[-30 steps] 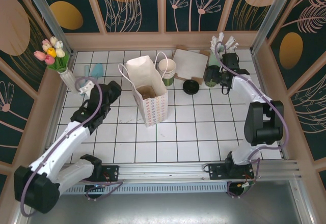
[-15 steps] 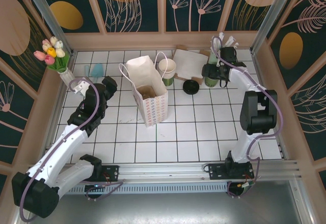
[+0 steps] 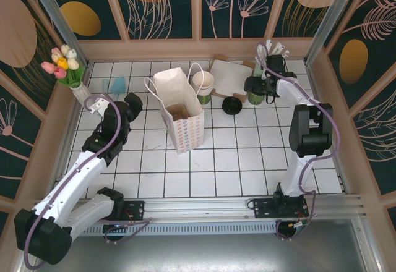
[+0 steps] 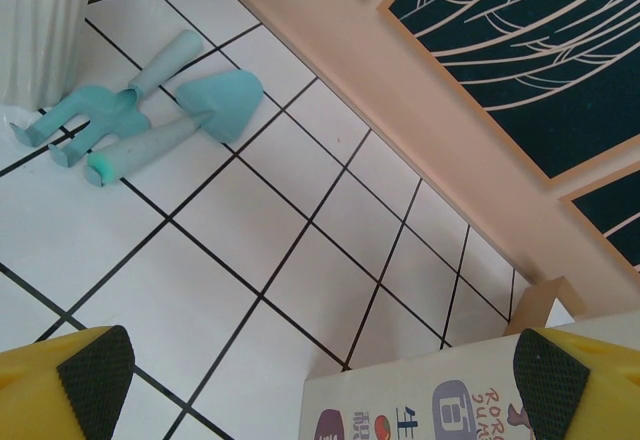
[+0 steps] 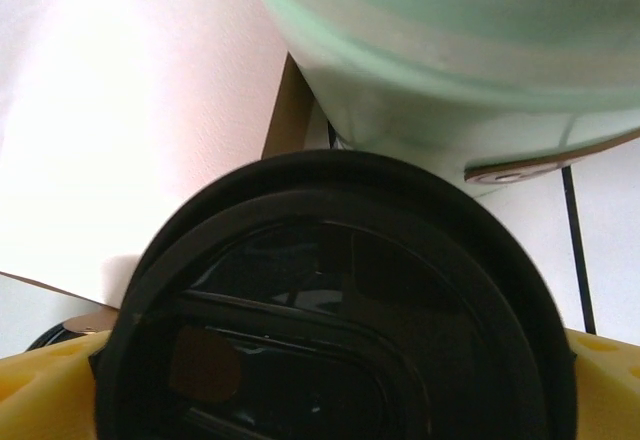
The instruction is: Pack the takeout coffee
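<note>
Since the right jaws gape around the takeout coffee (image 5: 340, 310) (left jaws open too), close gently and squarely.

Right gripper (image 3: 260, 89) has moved back from beside the takeout coffee (image 5: 340, 310) to straddle it, jaws wide, and left gripper (image 3: 133, 104) has drawn slightly away from the bag (image 3: 185, 130).

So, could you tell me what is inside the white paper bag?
In the top view the open white paper bag shows something brown low inside; I cannot tell what. Its walls hide the rest inside.
</note>
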